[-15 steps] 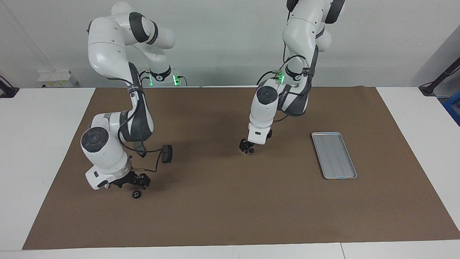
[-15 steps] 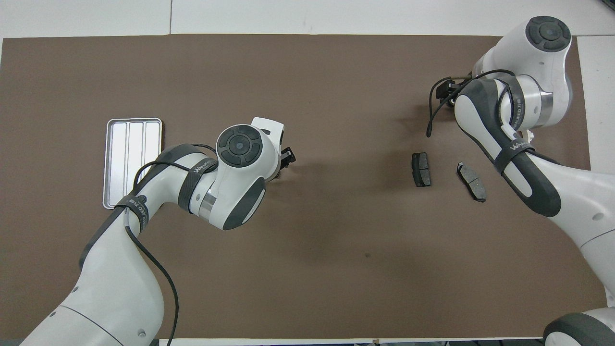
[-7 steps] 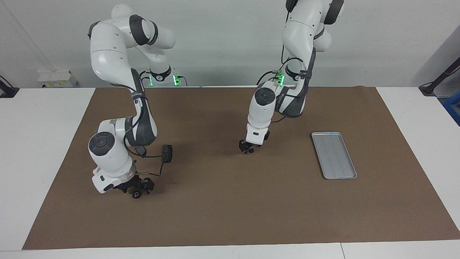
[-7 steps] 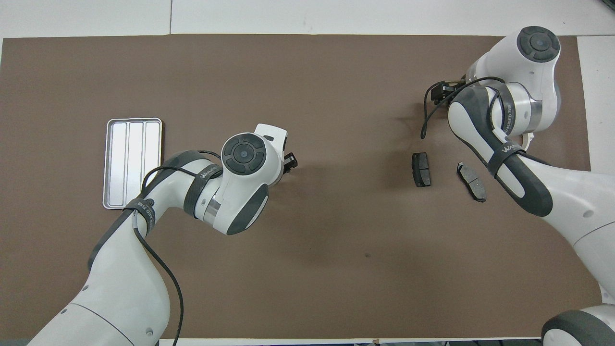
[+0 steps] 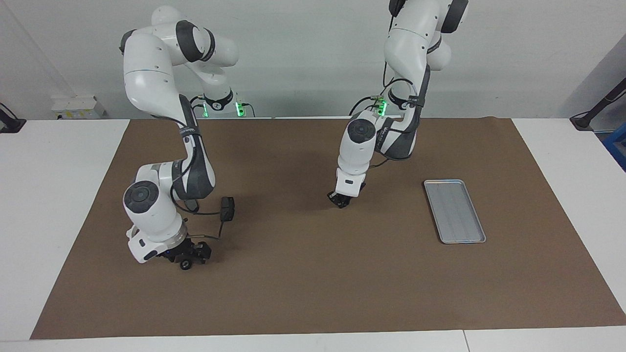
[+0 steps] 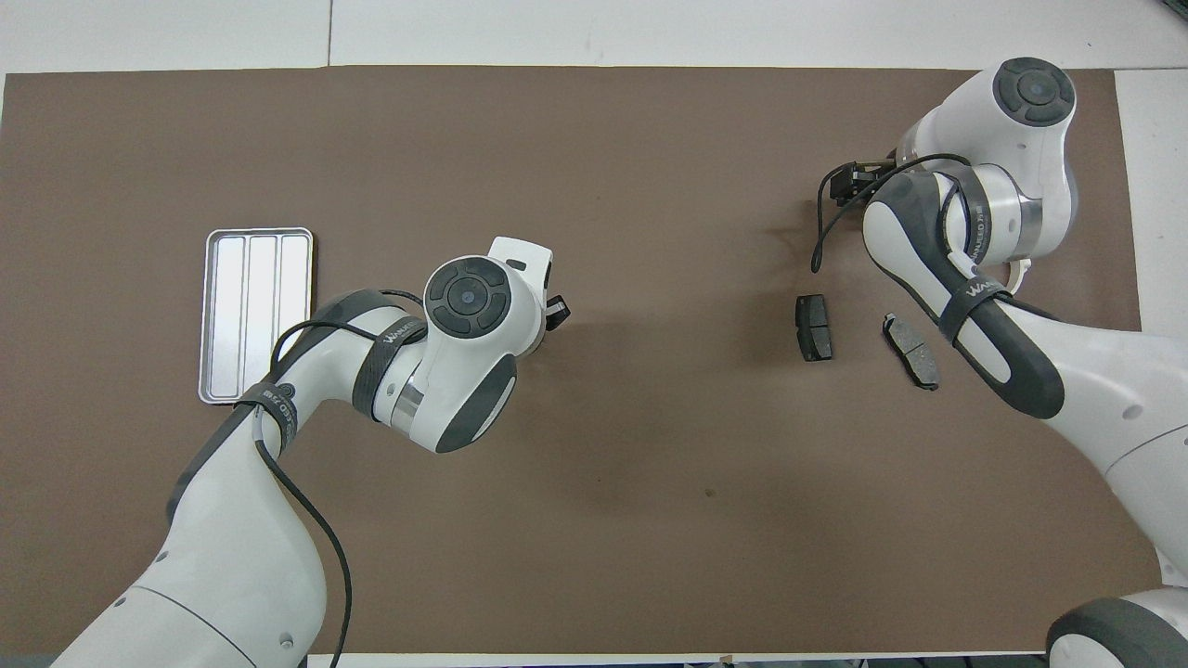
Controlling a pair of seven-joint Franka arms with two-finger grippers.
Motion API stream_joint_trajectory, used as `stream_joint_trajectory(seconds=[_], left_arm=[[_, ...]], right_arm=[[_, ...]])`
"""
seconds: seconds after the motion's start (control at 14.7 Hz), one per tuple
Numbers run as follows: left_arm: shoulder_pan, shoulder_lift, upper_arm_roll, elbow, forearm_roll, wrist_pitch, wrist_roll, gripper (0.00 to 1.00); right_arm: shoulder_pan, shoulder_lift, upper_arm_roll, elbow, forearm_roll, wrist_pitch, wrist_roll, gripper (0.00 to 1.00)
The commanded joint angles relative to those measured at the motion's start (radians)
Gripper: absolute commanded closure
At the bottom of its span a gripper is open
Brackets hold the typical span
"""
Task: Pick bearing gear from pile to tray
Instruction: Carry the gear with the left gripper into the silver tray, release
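Note:
The tray (image 5: 455, 210) (image 6: 257, 315) lies flat toward the left arm's end of the mat. My left gripper (image 5: 341, 201) (image 6: 557, 313) is down at the mat in the middle of the table, shut on a small black bearing gear that barely shows between its tips. Another black round bearing gear (image 5: 185, 265) lies on the mat at the pile. My right gripper (image 5: 190, 254) (image 6: 846, 182) stands open just over it. The pile's two dark brake pads (image 6: 814, 327) (image 6: 911, 350) lie nearer the robots than that gear. A bit of the white arc (image 6: 1019, 272) peeks from under the right arm.
A brown mat (image 5: 313, 274) covers the white table. One brake pad (image 5: 227, 209) shows beside the right arm's wrist, whose loose cable hangs close to it. The right arm's elbow hides part of the pile.
My left gripper has sunk slightly to the mat and shut on the small black piece under it. The right gripper lowered slightly over the round gear, still open.

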Motion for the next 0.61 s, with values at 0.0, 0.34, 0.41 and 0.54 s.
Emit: stream_joint_trajectory(seconds=[0.0, 0.34, 0.41, 0.54], left_arm=[[0.001, -0.004, 0.014, 0.053, 0.023, -0.14, -0.008, 1.0], [0.18, -0.243, 0.015, -0.116, 0.02, -0.234, 0.312, 1.0], [0.225, -0.285, 0.015, -0.158, 0.016, -0.238, 0.405, 1.0], [0.329, -0.317, 0.015, -0.196, 0.007, -0.24, 0.594, 1.0]], right_arm=[[-0.022, -0.005, 0.014, -0.032, -0.029, 0.045, -0.026, 0.05], [-0.028, -0.005, 0.014, -0.033, -0.029, 0.058, -0.031, 0.06], [-0.028, -0.005, 0.014, -0.033, -0.029, 0.058, -0.032, 0.09], [-0.025, -0.004, 0.014, -0.026, -0.029, 0.056, -0.032, 0.15]])
